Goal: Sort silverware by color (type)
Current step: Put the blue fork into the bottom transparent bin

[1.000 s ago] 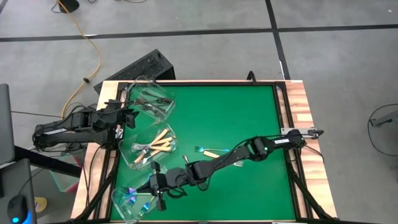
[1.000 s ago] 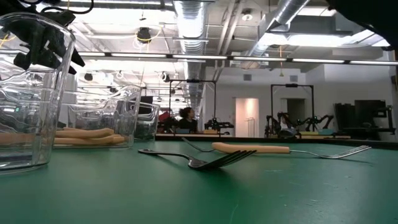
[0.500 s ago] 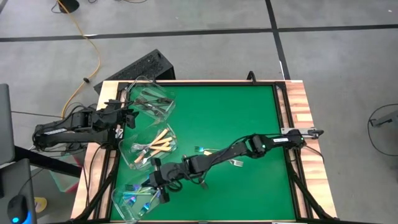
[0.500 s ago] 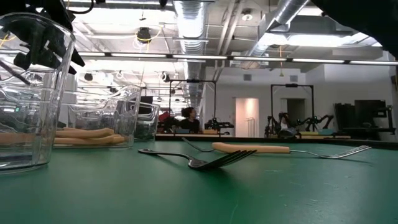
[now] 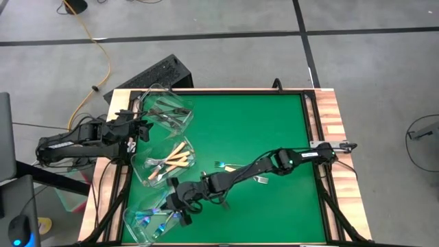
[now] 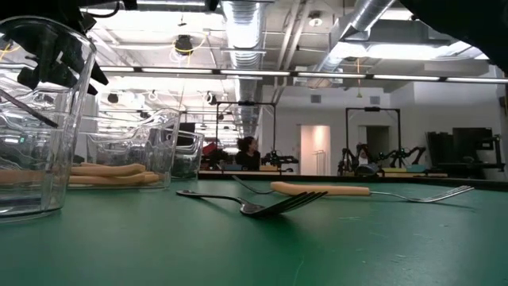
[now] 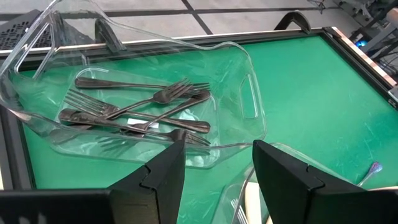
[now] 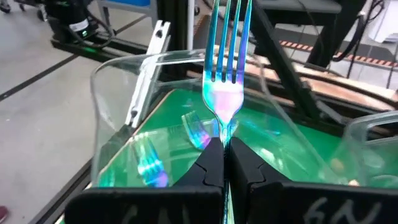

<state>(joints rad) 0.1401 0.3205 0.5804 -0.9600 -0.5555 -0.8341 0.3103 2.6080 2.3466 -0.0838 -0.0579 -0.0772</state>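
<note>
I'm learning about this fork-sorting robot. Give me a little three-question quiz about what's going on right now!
1. True or false: the right gripper has its fingers shut on a shiny blue-purple fork.
2. Which tub does the left wrist view look into? A) the one with cream-handled forks B) the one with grey metal forks C) the one with blue-purple forks
3. Fill in: in the low view, a dark fork and a cream-handled fork lie on the green ____.

Key: 1 true; 2 B; 3 mat.
</note>
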